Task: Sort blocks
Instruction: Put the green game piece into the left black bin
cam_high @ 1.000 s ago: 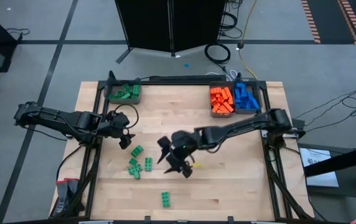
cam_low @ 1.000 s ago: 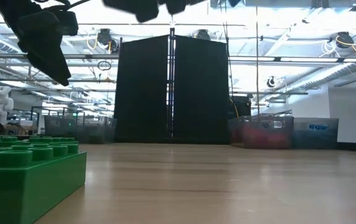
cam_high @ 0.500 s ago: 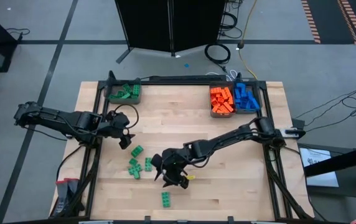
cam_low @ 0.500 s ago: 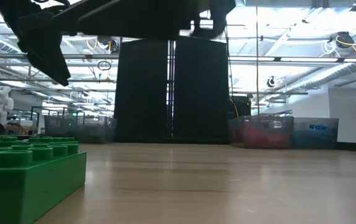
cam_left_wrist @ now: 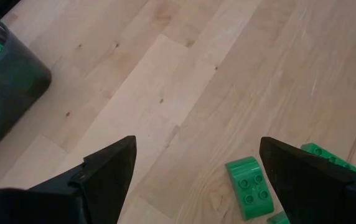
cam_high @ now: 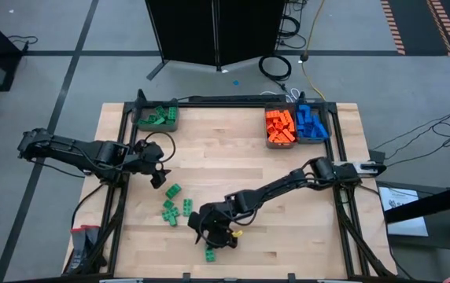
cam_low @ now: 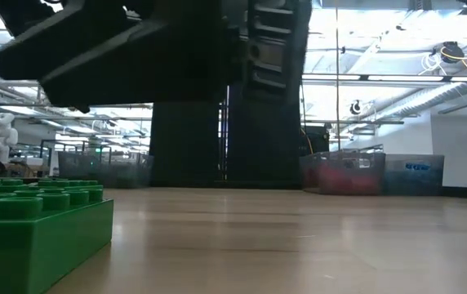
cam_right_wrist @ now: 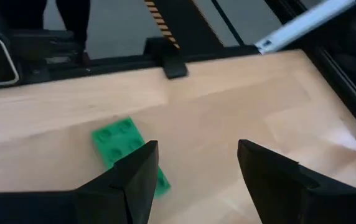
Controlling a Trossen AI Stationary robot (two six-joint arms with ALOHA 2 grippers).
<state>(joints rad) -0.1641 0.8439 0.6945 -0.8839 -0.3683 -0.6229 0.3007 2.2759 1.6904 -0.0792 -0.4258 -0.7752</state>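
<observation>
My right gripper (cam_right_wrist: 193, 180) hangs part-open and empty over a lone studded green brick (cam_right_wrist: 127, 152) on the pale wood table (cam_high: 288, 236), near its front edge; that arm stretches long and low across from the right. My left gripper (cam_left_wrist: 196, 177) gapes wide, empty, near more glossy green bricks (cam_high: 174, 206) at mid-left, close to a grey bin (cam_high: 296, 126).

Five loose green blocks (cam_high: 172, 191) lie on the table (cam_high: 233, 149); three bins (cam_high: 157, 118) and two arms (cam_high: 75, 149) are visible.
</observation>
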